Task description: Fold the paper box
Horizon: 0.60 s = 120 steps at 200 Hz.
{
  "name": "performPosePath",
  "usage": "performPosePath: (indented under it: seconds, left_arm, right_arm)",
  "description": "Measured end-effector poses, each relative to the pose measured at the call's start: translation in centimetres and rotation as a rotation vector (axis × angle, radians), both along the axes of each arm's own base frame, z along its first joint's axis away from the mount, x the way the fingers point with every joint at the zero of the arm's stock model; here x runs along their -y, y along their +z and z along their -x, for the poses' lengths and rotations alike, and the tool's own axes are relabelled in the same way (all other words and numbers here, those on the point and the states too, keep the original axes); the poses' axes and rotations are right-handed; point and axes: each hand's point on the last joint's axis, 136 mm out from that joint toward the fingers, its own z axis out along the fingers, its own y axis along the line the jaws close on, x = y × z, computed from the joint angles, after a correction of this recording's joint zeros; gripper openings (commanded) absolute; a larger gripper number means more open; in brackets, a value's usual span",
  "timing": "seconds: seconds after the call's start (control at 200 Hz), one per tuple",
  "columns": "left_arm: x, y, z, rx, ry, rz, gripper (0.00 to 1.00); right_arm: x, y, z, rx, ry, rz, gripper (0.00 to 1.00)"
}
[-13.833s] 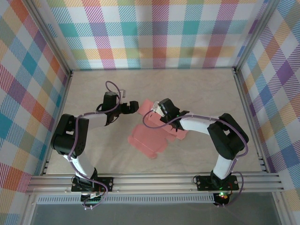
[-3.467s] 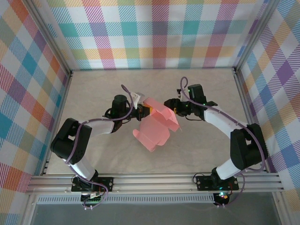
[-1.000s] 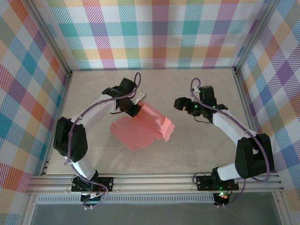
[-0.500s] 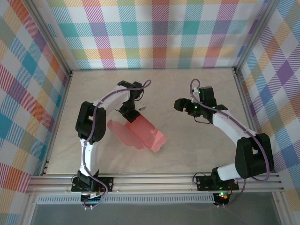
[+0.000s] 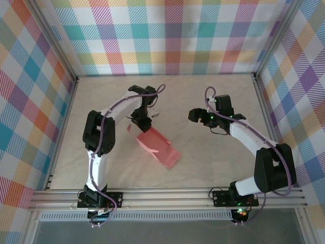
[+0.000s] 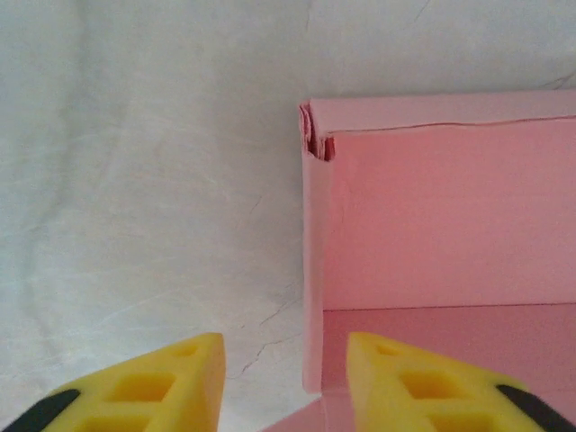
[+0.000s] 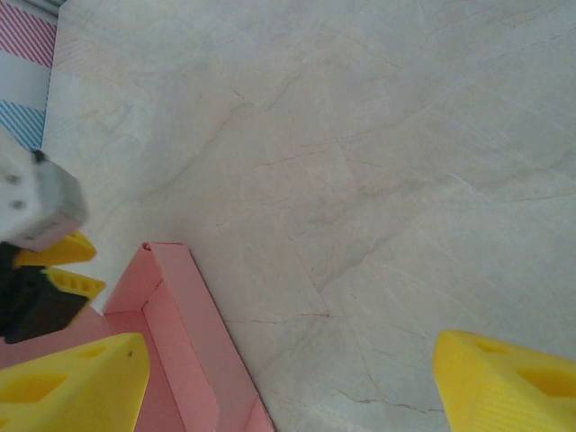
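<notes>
The left wrist view gives the close detail. The paper box has salmon-pink walls standing upright, with a crumpled folded corner at its top left and a flat panel at its foot. One wall's vertical edge stands in the gap between the left gripper's yellow fingers. They are parted and clamp nothing.

From above, the box is a shallow open tray lying aslant on the marbled counter. It is near the middle, and its upper-left end is just under the left gripper. Nothing can be seen inside it.

The right gripper hangs well apart from the box, to its upper right. In its wrist view its fingers are spread wide over bare counter, with nothing between them. That view catches the box's end wall and the left gripper's yellow fingertips beside it.

Plaid walls close in three sides, and an aluminium rail runs along the near edge.
</notes>
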Motion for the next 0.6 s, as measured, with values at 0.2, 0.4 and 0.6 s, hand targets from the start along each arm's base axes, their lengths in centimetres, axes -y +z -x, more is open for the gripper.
performPosePath:
  seconds: [0.2, 0.4, 0.6]
  left_arm:
    - [1.0, 8.1, -1.8, 0.335, 0.044, 0.191, 0.85]
    - [-1.7, 15.5, -1.9, 0.7, 0.283, 0.392, 1.0]
    - [-11.5, 16.1, -0.1, 0.95, 0.758, 0.375, 1.0]
  right_arm:
    - [-0.2, -0.1, 0.1, 0.007, 0.025, 0.001, 0.83]
    - [-0.8, -1.0, -0.2, -0.005, 0.045, -0.005, 0.84]
    - [-2.3, -1.5, -0.3, -0.01, 0.083, -0.011, 0.85]
